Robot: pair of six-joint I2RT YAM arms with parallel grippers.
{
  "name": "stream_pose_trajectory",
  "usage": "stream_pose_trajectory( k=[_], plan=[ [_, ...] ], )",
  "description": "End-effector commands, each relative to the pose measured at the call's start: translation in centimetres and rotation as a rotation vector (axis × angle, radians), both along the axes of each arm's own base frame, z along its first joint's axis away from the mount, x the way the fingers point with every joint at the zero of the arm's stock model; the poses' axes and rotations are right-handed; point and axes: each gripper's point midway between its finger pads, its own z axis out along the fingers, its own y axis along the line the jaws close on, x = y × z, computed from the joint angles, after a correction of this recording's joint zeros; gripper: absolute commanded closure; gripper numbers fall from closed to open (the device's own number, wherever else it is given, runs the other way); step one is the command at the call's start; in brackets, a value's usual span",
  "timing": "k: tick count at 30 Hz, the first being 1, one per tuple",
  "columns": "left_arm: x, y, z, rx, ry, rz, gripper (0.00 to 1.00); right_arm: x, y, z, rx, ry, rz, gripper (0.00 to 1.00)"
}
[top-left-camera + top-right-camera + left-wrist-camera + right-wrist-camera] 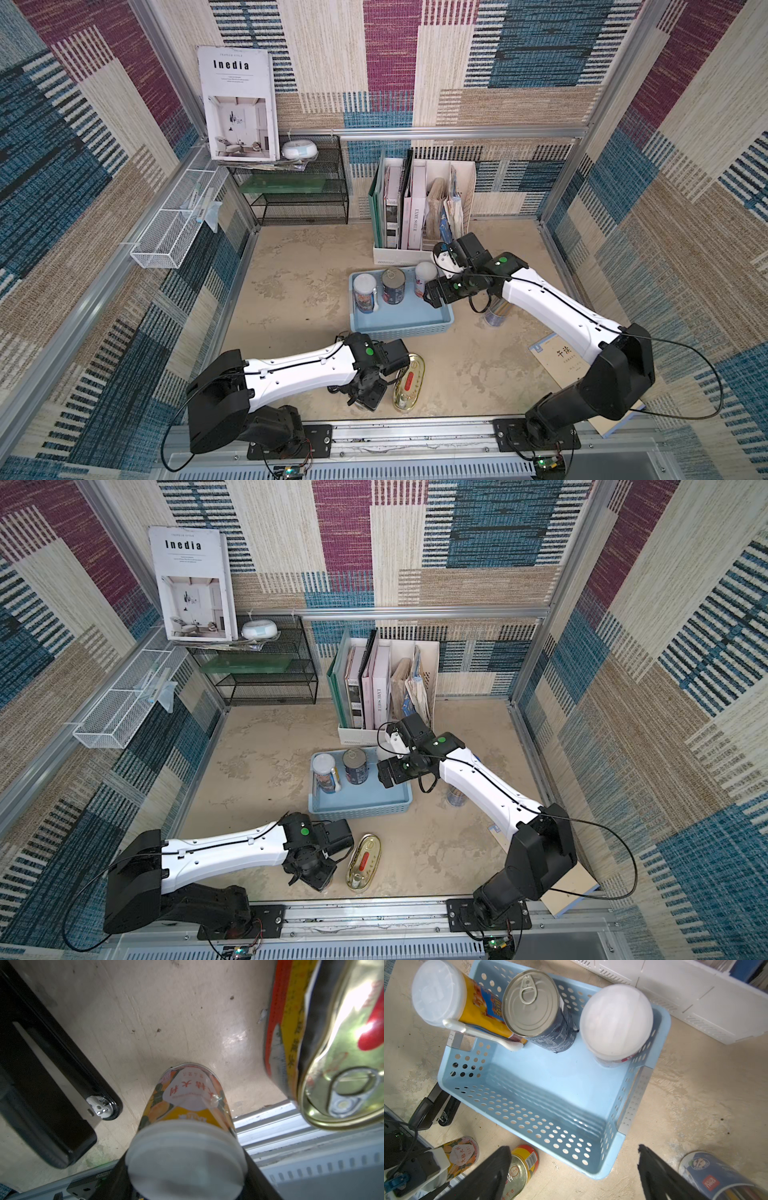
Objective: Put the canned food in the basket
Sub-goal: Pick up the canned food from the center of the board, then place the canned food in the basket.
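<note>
Canned food: five items. Three are stood upright along the far side of the basket [512, 1118]: yellow can [438, 991], pull-tab can [531, 1001], white-lidded jar [615, 1020]. Two are found on the table [478, 374] in front of the basket: orange-labelled can [187, 1105], upright, and oval tin [409, 382], flat, just beside it.

Left gripper [185, 1174]: positioned over the orange-labelled can, one jaw at each side of its white lid. Whether the can is actually pressed between them cannot be told.

Right gripper [573, 1148]: spread wide, empty, held above the basket's right-hand side.

Handling, as judged: the can is best gripped squarely and centred, then raised straight, so that the oval tin and the stapler [52, 1084] are not knocked. It is then best set in the bare near half of the basket, well apart from the right gripper.

Not made out:
- The left fingertips are cut off at the edge of the left wrist view.
- The orange-labelled can is almost wholly hidden beneath the wrist in both top views.
- The clear tube [716, 1176] is only partly shown.
</note>
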Motion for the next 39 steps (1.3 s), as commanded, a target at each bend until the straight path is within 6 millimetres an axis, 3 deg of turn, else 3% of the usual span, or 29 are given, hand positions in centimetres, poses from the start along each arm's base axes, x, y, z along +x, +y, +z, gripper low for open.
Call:
stream_pose_trajectory(
  k=[1,5,10,14,17,24,29,34,39],
  plan=[
    [0.6,-0.7,1.0,-0.027,-0.027,-0.019,0.54,-0.4,-0.1,0.4,0.01,-0.008,-0.008,0.0],
    [1.2,-1.3,3.8,-0.051,-0.059,-0.044,0.61,-0.7,-0.5,0.6,-0.002,-0.011,-0.012,0.0],
    [2.5,-2.4,10.1,-0.139,-0.151,-0.082,0.62,-1.0,-0.4,2.0,0.035,-0.028,-0.01,0.0],
    [5.1,-3.2,14.7,-0.17,-0.233,-0.127,0.62,-1.0,-0.5,2.7,0.047,-0.048,-0.02,0.0],
    [7.7,-4.3,16.7,-0.177,-0.272,-0.162,0.62,-1.1,-0.7,2.7,0.042,-0.042,-0.025,0.0],
    [14.0,-6.7,17.2,-0.161,-0.292,-0.173,0.63,-1.7,-1.2,2.4,0.034,-0.034,-0.032,0.0],
    [16.7,-8.5,15.6,-0.147,-0.265,-0.193,0.64,-2.1,-1.5,2.2,0.025,-0.026,-0.037,0.0],
    [18.5,-7.9,13.4,-0.097,-0.233,-0.183,0.67,-2.4,-1.7,2.3,0.034,-0.022,-0.041,0.0],
    [19.2,-6.1,11.9,-0.064,-0.23,-0.148,0.66,-3.4,-1.7,2.5,0.064,-0.005,-0.039,0.0]
  ],
)
